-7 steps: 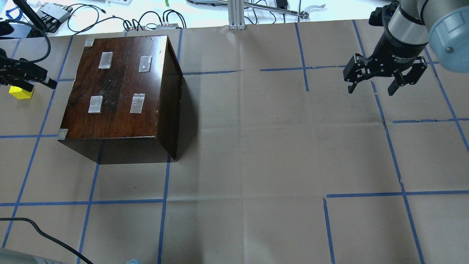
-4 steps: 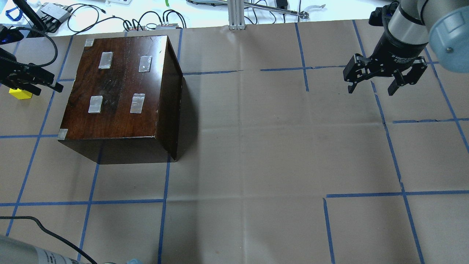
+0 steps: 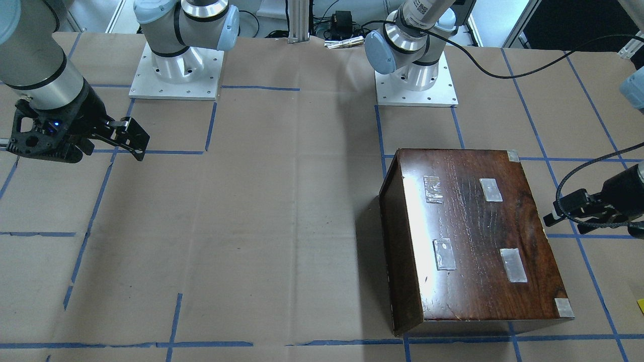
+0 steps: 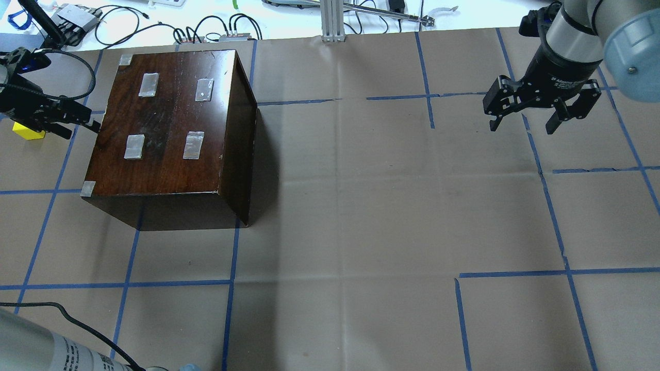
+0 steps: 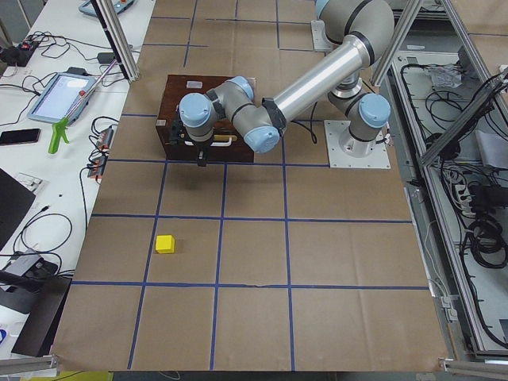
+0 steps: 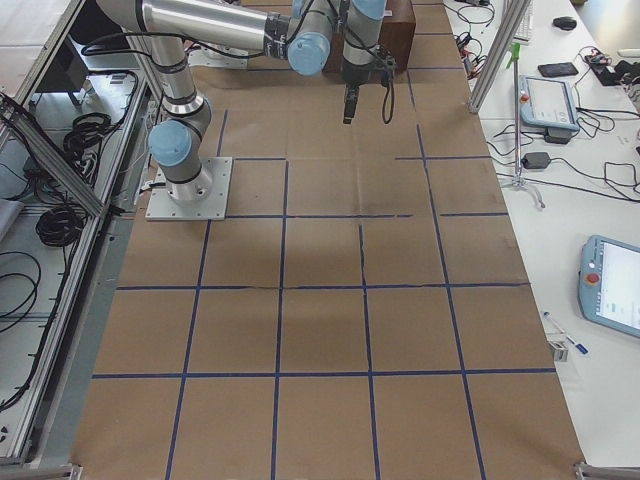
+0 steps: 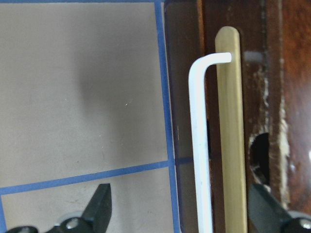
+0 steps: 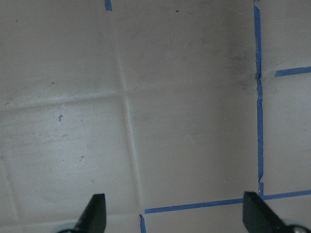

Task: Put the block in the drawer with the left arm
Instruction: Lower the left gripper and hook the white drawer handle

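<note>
The block (image 4: 21, 132), a small yellow cube, sits on the paper left of the dark brown box (image 4: 165, 123), free of any gripper; it also shows in the exterior left view (image 5: 165, 244). The drawer is shut in the box. Its pale wood front (image 7: 231, 136), white handle (image 7: 199, 145) and notch (image 7: 260, 155) show in the left wrist view. My left gripper (image 4: 80, 126) is open and empty at the box's drawer face, its fingers either side of the handle (image 7: 182, 211). My right gripper (image 4: 523, 123) is open and empty, far right above bare paper (image 8: 175, 213).
Brown paper with a blue tape grid (image 4: 340, 206) covers the table. Cables and devices (image 4: 206, 31) and an aluminium post (image 4: 332, 20) line the far edge. The left arm's black cable (image 4: 62, 322) crosses the near left corner. Both arm bases (image 3: 176, 70) stand on the robot's side.
My left gripper has moved down at the box's drawer face. The block stays on the paper. The right arm has not moved.
</note>
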### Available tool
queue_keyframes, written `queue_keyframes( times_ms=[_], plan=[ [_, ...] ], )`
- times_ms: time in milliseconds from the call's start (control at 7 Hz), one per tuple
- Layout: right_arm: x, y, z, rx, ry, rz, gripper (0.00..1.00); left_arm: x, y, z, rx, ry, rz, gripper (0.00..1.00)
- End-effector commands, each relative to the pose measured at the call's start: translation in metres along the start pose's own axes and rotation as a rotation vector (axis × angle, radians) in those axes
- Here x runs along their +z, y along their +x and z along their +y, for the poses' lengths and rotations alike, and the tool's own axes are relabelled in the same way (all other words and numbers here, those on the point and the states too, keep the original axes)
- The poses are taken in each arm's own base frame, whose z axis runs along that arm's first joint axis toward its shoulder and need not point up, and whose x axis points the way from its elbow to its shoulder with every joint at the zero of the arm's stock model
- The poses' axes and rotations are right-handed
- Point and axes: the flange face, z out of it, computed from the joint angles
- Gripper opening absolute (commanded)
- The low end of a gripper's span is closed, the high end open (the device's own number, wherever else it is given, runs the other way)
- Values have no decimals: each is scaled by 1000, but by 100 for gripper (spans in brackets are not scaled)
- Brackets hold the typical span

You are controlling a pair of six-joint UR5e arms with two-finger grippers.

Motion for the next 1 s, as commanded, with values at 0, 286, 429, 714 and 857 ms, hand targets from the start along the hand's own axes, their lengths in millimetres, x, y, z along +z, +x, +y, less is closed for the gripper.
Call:
queue_keyframes(
  times_ms=[0, 286, 429, 714, 857],
  plan=[
    [0, 0, 0, 2, 1, 0, 100, 12, 0, -4, -21, 32, 29, 99],
    [0, 0, 0, 0, 1, 0, 100, 28, -9, -10, -18, 32, 30, 99],
    [0, 0, 0, 0, -1, 0, 100, 31, -10, -10, -19, 29, 32, 99],
    [0, 0, 0, 0, 1, 0, 100, 35, -11, -9, -20, 20, 35, 99],
    [0, 0, 0, 0, 1, 0, 100, 34, -13, -9, -23, 20, 32, 99]
  ],
)
